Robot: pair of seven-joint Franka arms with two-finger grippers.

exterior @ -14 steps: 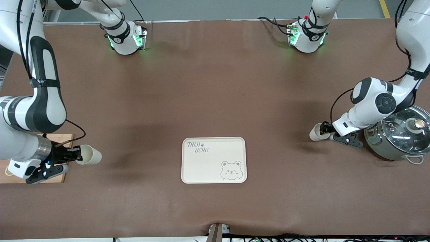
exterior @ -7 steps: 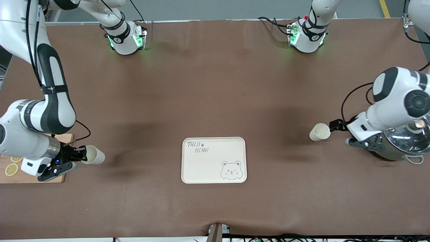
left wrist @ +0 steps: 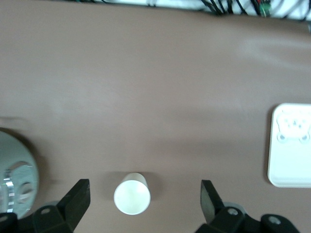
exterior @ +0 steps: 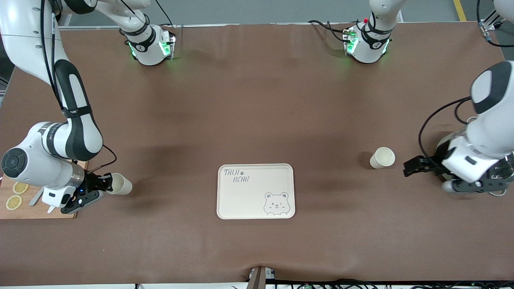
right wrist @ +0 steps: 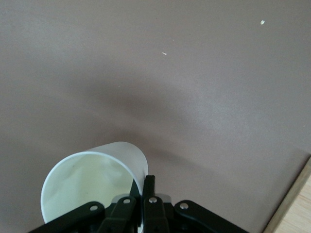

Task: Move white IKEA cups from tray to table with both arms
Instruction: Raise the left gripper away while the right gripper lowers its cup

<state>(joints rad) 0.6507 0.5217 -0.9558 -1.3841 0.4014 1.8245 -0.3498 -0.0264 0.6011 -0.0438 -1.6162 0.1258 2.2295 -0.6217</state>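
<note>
One white cup (exterior: 382,157) stands upright on the brown table, toward the left arm's end from the bear-printed tray (exterior: 255,208). My left gripper (exterior: 410,166) is open and empty, apart from that cup on the side of the left arm's end. In the left wrist view the cup (left wrist: 131,194) lies between the spread fingers (left wrist: 77,196) without touching them. My right gripper (exterior: 107,184) is shut on the rim of the second white cup (exterior: 121,186), held tilted beside the wooden board. The right wrist view shows the fingers (right wrist: 147,189) pinching that cup's wall (right wrist: 92,179).
A wooden cutting board (exterior: 36,210) with lemon slices (exterior: 16,194) lies at the right arm's end, under the right wrist. A steel pot with a glass lid (exterior: 500,185) stands at the left arm's end, mostly hidden by the left arm. The tray also shows in the left wrist view (left wrist: 291,165).
My left gripper let go of its cup, opened and drew back toward the pot; the cup stays upright on the table. My right gripper carried its cup a little toward the tray.
</note>
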